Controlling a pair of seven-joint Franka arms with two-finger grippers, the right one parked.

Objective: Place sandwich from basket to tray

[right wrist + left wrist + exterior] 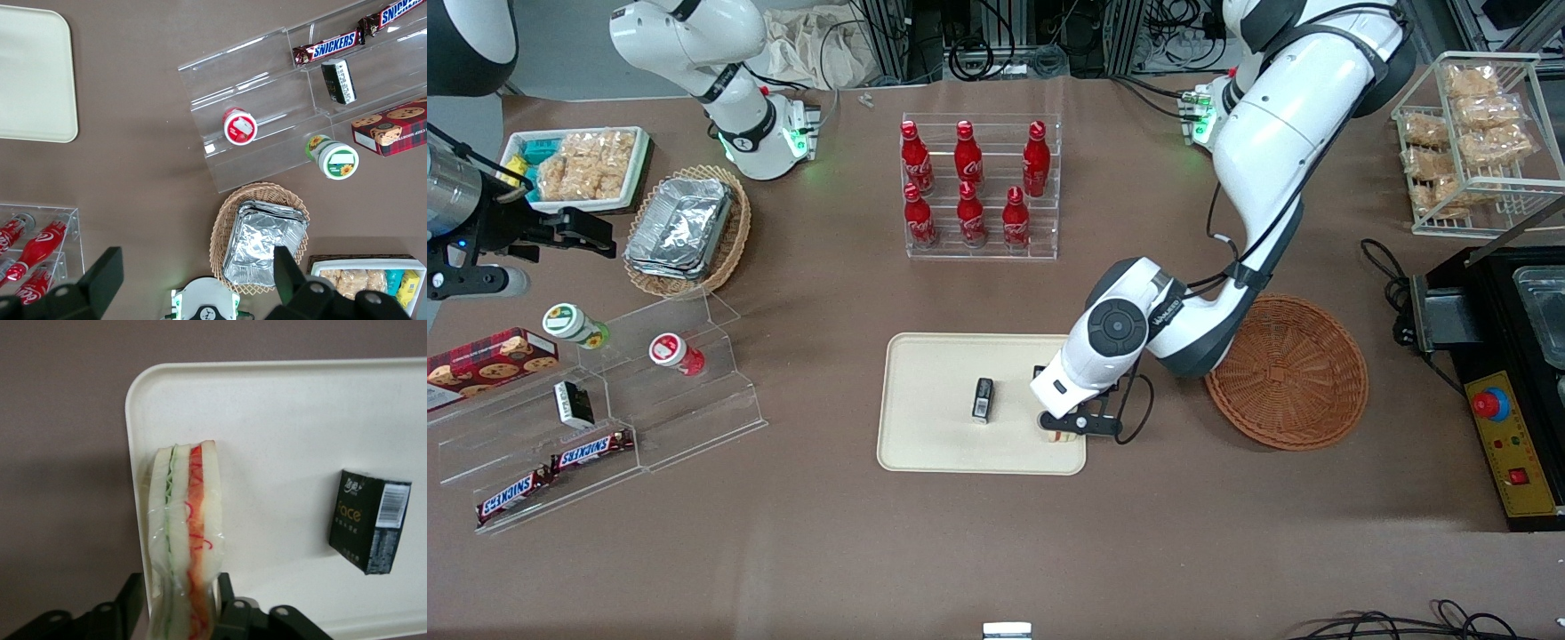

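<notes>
Sandwich: the sandwich (185, 540) is on the tray between the opening jaws, a wedge of white bread in clear wrap, with the green and red filling lines running along its length away from the jaws

Jaws: opening at the thick end of the sandwich, one finger beside each bread face; the narrow end points away from the wrist

Place in the front view: the gripper (1060, 427) is low over the tray (934, 418), at the lower right corner of the tray in the frame, on the side next to the basket; only a small piece of sandwich (1059, 436) shows under the hand

Key relation: in the wrist view the long axis of the sandwich runs along the short edge of the tray (280, 440), and its body lies on the tray, just inside the rim. I judge no shift toward the tray centre is needed

Basket: the red-brown wicker basket (1294, 373) is empty, just beside the tray, toward the working arm's end of the desk

Other thing on the tray: a small black box (983, 399) near the centre, well apart from the sandwich

Stage: carrying looks done, setting down done too, the gripper is letting go
</notes>
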